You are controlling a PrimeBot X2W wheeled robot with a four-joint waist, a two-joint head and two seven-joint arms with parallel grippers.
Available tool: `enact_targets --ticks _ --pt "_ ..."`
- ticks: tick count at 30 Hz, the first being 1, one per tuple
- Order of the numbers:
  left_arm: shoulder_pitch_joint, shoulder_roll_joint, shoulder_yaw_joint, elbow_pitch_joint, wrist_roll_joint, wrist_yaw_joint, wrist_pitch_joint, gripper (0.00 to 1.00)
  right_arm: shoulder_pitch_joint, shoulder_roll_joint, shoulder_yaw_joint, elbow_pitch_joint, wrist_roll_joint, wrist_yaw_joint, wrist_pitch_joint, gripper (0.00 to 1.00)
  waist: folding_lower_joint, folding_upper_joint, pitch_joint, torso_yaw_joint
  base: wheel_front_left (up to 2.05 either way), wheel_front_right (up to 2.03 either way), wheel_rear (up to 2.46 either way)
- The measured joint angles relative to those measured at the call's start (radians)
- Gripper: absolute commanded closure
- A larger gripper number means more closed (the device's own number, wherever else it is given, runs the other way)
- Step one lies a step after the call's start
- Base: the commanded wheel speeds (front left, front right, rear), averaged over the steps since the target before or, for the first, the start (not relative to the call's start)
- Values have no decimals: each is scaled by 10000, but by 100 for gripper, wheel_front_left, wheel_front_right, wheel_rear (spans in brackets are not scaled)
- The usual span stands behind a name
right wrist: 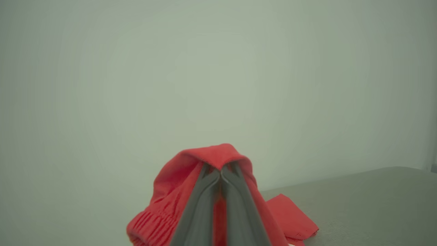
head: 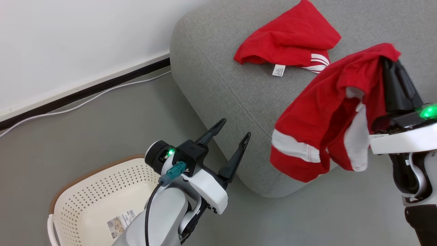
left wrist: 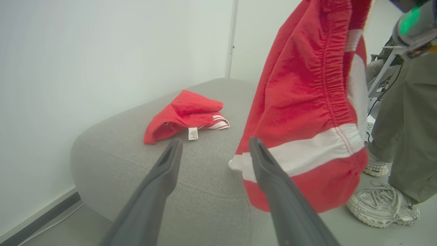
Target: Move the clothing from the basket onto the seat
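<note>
- Red soft garment with white stripes (head: pixel 317 136) and a white panel was hanging off the right claw (right wrist: pixel 220 171), up in the air over the front corner of the big grey woven-fabric sofa (head: pixel 218 85). As far as I could tell it wasn't touching the cushion.
- That claw was pinched fully together, with the two dark fingers meeting and a fold of the cloth draped over the tips and caught between them.
- A second red garment with a little white label tag (head: pixel 290 41) already lay crumpled on the sofa top, further back and apart from the hanging one.
- The oval cream-white perforated plastic basket with a brown rim (head: pixel 95 191) sat on the floor under the left arm. The sticker on its bottom was bare, though the arm hid part of the inside.
- The left claw (head: pixel 235 128) was spread wide, gripping nothing and touching nothing, fingers aimed at the sofa.
- My read: this was the carry step and it was nearly done. The next move looked like swinging further in over the cushion, lowering, then letting go. Dropped here, the hem could slide off that rounded edge.
</note>
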Motion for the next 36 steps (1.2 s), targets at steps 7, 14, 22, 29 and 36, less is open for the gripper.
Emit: enact_targets --ticks 7,14,22,29,36 --pt "-4 38 -201 -2 0 -6 2 0 59 -196 -1112 0 -209 0 0 100 0 0 452 -52 0 0 0" --pt "-173 50 -594 174 8 -2 0 0 -1054 -539 -2217 744 -244 0 0 100 0 0 1136 132 0 0 0" --pt "-729 79 -1116 541 10 86 2 0 -2578 -1108 -2623 1649 -249 0 -2 100 0 0 2111 559 0 0 0" --pt "-1189 105 -1430 878 12 109 2 0 -4044 -1785 -2790 2454 -309 2 -2 100 0 0 2928 1007 0 0 0" --pt "-1539 109 -1785 949 -23 222 2 0 -5403 -2429 -3275 3590 -650 4 -2 100 0 0 3549 1528 0 0 0"
